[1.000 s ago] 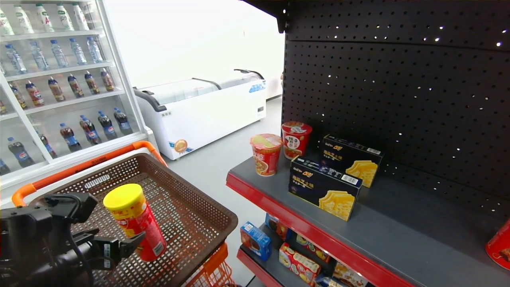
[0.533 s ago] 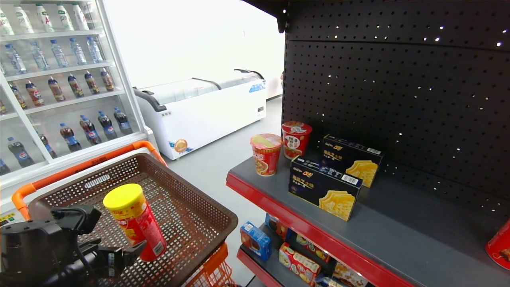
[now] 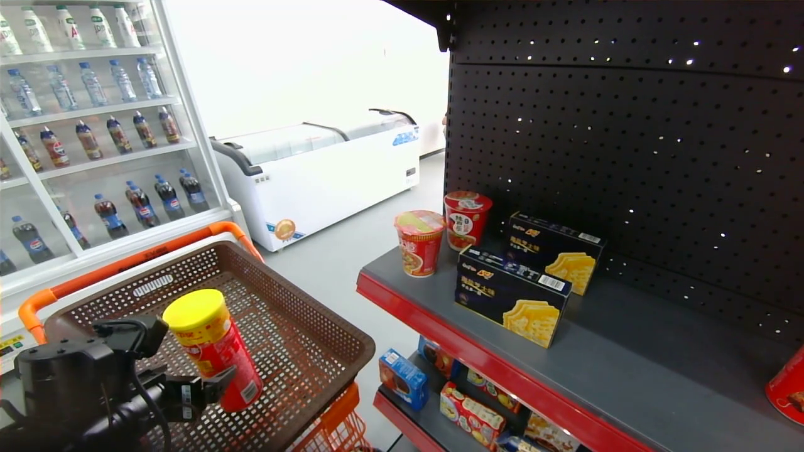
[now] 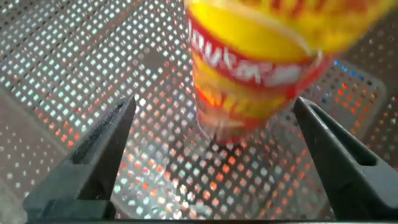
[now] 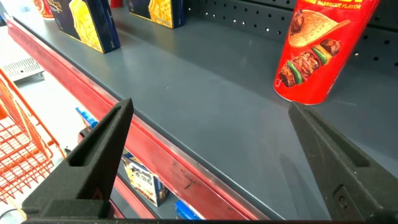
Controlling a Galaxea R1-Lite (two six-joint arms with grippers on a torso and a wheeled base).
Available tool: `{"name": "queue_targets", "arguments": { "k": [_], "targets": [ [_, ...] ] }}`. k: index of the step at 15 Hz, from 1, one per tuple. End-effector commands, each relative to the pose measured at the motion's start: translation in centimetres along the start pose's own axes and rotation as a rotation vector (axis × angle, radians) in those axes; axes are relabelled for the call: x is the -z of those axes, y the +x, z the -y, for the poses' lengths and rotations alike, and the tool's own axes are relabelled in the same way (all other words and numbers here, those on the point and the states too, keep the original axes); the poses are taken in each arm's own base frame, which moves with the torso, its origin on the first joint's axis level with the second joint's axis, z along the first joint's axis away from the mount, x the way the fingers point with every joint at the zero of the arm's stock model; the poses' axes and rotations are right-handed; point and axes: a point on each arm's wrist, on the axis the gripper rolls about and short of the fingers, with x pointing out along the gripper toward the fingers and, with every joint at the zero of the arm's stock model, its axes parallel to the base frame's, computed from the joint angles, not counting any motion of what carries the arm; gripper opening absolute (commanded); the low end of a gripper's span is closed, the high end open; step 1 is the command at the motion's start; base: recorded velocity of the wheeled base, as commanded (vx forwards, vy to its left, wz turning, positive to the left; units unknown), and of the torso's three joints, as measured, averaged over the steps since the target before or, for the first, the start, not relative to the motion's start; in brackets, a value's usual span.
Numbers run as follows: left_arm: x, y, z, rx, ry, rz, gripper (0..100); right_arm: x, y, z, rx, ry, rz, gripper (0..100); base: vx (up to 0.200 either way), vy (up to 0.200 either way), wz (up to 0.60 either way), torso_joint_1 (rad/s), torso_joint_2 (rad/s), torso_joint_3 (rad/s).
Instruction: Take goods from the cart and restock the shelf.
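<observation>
Left wrist view: left claw (image 4: pixel 214 106) spread wide, canister (image 4: pixel 249 74) standing in cart basket (image 4: pixel 74 56).

Grey, red-edged shelf (image 3: pixel 628 370) carries a front noodle cup (image 3: pixel 419 243) and rear noodle cup (image 3: pixel 466 220) at its left end, a front box (image 3: pixel 512 295) and rear box (image 3: pixel 553 251) just beside them, and a red canister (image 3: pixel 786 383) well apart rightward; the cart basket (image 3: pixel 301 301) bears one yellow-lidded can (image 3: pixel 213 348) on its floor.

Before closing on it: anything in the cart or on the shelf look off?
Nothing stands out. The can stands in the basket before the open left gripper; cups and boxes sit upright on the shelf.
</observation>
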Motion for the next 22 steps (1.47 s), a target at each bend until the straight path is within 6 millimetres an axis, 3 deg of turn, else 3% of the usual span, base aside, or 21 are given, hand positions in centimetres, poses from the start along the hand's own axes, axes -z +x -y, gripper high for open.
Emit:
{"name": "queue_targets", "arguments": {
  "k": [1,12,15,16,22],
  "targets": [
    [0.1,1.2,-0.1,-0.003,-0.001,-0.009,100,0.0,0.0,0.0,-0.001,0.0,0.001,100,0.0,0.0,0.0,0.0,0.0,0.0],
    [-1.8,5.3,1.1,0.046,0.023,0.054,100,0.0,0.0,0.0,-0.001,0.001,0.001,100,0.0,0.0,0.0,0.0,0.0,0.0],
    [-1.8,5.6,1.4,0.059,0.029,0.054,100,0.0,0.0,0.0,-0.001,0.0,0.001,100,0.0,0.0,0.0,0.0,0.0,0.0],
    [-2.0,5.8,1.5,0.061,0.029,0.059,0,0.0,0.0,0.0,-0.001,0.001,0.001,100,0.0,0.0,0.0,0.0,0.0,0.0],
    [-2.4,5.7,1.5,0.064,0.025,0.077,0,0.0,0.0,0.0,-0.001,0.0,0.001,100,0.0,0.0,0.0,0.0,0.0,0.0]
  ]
}}
